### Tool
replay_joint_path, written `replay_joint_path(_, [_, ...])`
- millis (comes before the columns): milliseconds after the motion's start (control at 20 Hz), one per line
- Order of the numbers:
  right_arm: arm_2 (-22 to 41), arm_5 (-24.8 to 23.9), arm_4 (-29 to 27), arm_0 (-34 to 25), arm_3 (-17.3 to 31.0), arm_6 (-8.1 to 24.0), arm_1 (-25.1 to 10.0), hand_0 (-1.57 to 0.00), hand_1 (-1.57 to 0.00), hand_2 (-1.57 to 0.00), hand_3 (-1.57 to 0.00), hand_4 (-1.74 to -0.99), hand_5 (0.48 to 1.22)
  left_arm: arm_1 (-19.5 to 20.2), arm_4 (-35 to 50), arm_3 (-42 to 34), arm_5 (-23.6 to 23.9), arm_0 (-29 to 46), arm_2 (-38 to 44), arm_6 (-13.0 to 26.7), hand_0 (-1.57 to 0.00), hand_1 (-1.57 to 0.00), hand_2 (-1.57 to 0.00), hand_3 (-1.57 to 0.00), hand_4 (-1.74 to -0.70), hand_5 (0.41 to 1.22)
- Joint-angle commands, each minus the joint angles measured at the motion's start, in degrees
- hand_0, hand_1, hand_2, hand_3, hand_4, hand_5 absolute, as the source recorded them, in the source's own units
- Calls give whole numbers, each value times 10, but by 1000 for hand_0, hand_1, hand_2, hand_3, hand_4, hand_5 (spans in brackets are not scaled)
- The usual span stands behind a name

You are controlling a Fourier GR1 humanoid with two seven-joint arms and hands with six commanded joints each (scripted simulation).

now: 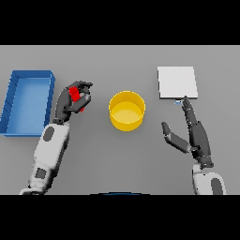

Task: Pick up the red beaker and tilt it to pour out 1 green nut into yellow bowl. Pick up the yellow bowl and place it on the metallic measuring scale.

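While the left hand clamps the red beaker, its long axis slanting far-left to near-right, the yellow bowl sits right; the right hand is spread flat.

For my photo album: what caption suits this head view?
Left robot hand grips red beaker beside yellow bowl; right robot hand open near scale.

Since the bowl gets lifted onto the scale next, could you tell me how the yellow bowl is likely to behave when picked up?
The yellow bowl looks rigid, with straight, fairly tall walls, so it should keep its shape in a grasp. It sits upright on a broad base, so tipping seems unlikely. Its smooth, wide round wall may be slippery for the open right hand; a rim pinch looks safer.
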Motion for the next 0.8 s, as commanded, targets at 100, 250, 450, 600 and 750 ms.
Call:
replay_joint_path(100, [-6, 0, -4, -8, 14, 3, -1, 1, 1, 1, 1, -1239, 648, 2, -39, 4, 25, -6, -22, -6, -1049, -1067, -1106, -1058, -1589, 1079])
replay_joint_path(250, [-2, 4, -9, -12, 8, -1, 3, 1, 1, 1, 1, -1250, 647, 2, -35, 10, 21, -10, -23, -11, -1304, -1313, -1333, -1237, -1597, 1148])
replay_joint_path(450, [-2, 0, -4, -5, 13, -4, 4, 1, 1, 1, 1, -1245, 642, 0, -9, -4, -1, -6, -10, -22, -1462, -1465, -1473, -1434, -1614, 1165])
replay_joint_path(600, [-1, 4, -2, 3, 4, -12, -2, 1, 1, 1, 1, -1238, 643, 1, 27, -29, -26, -10, 1, -22, -1515, -1517, -1521, -1501, -1676, 1144])
replay_joint_path(750, [0, 1, 1, -8, 12, -5, 1, 1, 1, 1, 1, -1228, 645, 11, 37, -70, -35, -13, -8, 7, -1542, -1543, -1545, -1535, -1708, 1132])
